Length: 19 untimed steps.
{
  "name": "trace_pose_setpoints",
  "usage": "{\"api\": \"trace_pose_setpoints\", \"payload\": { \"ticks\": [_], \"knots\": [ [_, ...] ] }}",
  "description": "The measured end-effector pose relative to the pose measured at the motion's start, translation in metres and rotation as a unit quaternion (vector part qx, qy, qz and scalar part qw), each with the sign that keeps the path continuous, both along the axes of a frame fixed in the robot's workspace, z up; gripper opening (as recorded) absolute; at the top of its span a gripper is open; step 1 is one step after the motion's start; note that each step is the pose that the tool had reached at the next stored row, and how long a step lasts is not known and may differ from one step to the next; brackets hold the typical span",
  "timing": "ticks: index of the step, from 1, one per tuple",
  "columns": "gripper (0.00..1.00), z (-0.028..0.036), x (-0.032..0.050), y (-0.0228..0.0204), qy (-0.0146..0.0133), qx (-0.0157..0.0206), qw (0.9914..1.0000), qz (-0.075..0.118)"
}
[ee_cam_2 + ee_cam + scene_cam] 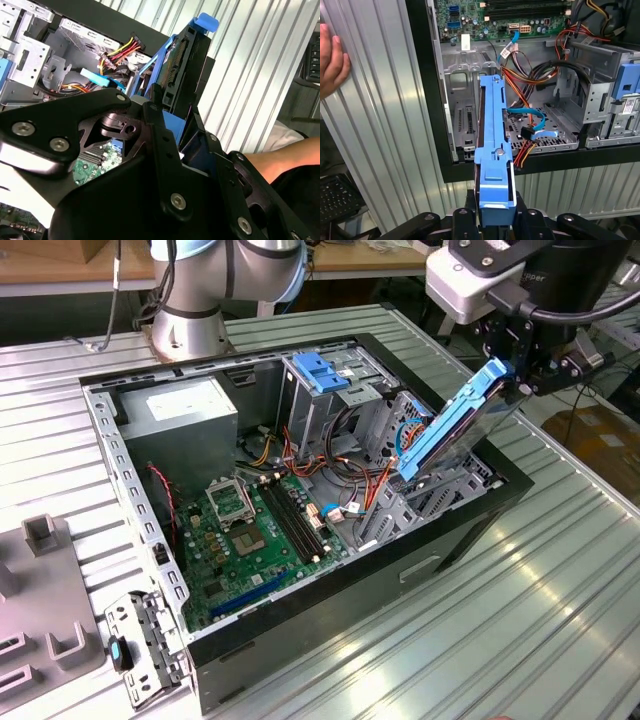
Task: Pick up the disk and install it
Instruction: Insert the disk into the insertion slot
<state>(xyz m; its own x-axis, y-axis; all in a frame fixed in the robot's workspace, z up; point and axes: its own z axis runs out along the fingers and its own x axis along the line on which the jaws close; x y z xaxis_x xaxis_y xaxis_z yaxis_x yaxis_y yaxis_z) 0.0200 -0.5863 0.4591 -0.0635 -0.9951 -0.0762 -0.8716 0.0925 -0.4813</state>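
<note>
Blue plastic rails frame the disk (452, 425), a flat slab of silver-grey metal. The gripper (510, 385) clamps it by its upper end, black jaws closed against both broad faces. The disk hangs steeply tilted over the open computer case (470, 530), a black sheet-metal box lying on its side. Its lower end dips into the case's corner at the exterior view's right, above a perforated grey drive bay (555, 142). Whether that end touches the bay cannot be told.

In the first wrist view the disk (493, 150) appears edge-on as a long moulded blue rail with a raised tab. Red, orange, yellow and black cables (535, 75) tangle inside the case beyond it.

Deeper in the case lie a green motherboard (250, 540) and a grey power-supply box (185, 415). The box carries a white label whose print cannot be made out. A broader light-blue latch plate (322, 370) caps the tall cage at the case's far side.

The case rests on a ribbed, shiny metal table (520, 620). A person's hand (332, 62) lies flat on those ribs beside the case, cut off at the frame edge.
</note>
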Motion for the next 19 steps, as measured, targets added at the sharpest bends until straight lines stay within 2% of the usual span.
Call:
{"api": "trace_pose_setpoints", "payload": {
  "ticks": [2,4,6,9,11,12,14,15,16,17,19],
  "knots": [
    [0.36,-0.0008,-0.0055,0.0001,-0.0061,0.0001,0.99998,0.000],
    [0.36,-0.0025,-0.0078,0.0001,-0.0158,0.0000,0.99988,0.000],
    [0.36,-0.0038,-0.0089,0.0000,-0.0208,0.0001,0.99978,0.000],
    [0.36,-0.0053,-0.0119,0.0000,-0.0268,0.0000,0.99964,0.001],
    [0.36,-0.0058,-0.0157,0.0000,-0.0320,0.0000,0.99949,0.001],
    [0.36,-0.0062,-0.0196,0.0000,-0.0388,0.0000,0.99925,0.001],
    [0.36,-0.0070,-0.0245,0.0000,-0.0491,0.0000,0.99879,0.001],
    [0.36,-0.0073,-0.0269,0.0000,-0.0559,0.0001,0.99844,0.001],
    [0.36,-0.0075,-0.0283,0.0000,-0.0613,-0.0001,0.99812,0.001],
    [0.36,-0.0079,-0.0302,0.0003,-0.0683,-0.0013,0.99766,0.001],
    [0.36,-0.0082,-0.0327,0.0010,-0.0759,-0.0040,0.99710,0.001]
  ]
}}
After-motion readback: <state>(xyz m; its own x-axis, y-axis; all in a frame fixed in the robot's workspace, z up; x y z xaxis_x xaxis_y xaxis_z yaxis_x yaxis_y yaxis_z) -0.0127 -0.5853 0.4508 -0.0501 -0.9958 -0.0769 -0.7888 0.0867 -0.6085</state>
